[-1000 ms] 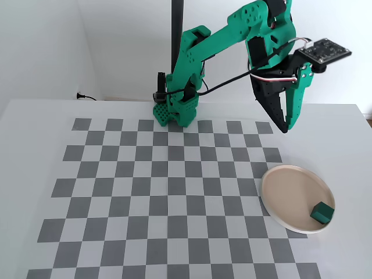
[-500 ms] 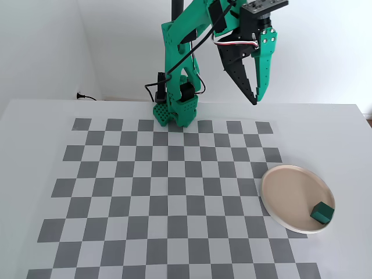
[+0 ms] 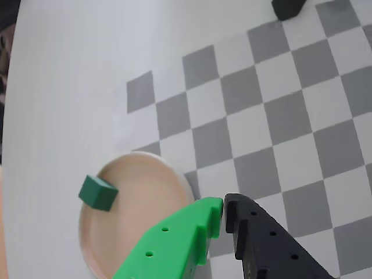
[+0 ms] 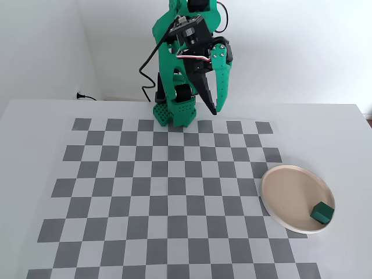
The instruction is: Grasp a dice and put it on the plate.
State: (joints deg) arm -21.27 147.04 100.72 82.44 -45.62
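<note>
Your dice (image 4: 322, 213) is sitting on the plate (image 4: 285, 192) right now, down at the plate's lower right edge in the fixed view, pretty much against the rim. In the wrist view the same dice (image 3: 98, 193) shows up at the left edge of the plate (image 3: 148, 192), in the lower left of the frame, tilted a bit so you see its top face and two sides.

The plate itself sits at the right side of the checkerboard mat (image 4: 168, 192) in the fixed view, half on the squares and half on the plain white counter (image 4: 35, 116).

Your jaws (image 4: 214, 110) are empty and look closed: in the wrist view the green finger and the black finger meet at the tips (image 3: 224, 206) with barely a sliver between them, at the bottom of the frame, just over the plate's right edge. In the fixed view they hang pointing down at the top centre of the frame, raised above the far edge of the mat, well apart from the plate and dice, right by the green arm's base (image 4: 173, 113).
</note>
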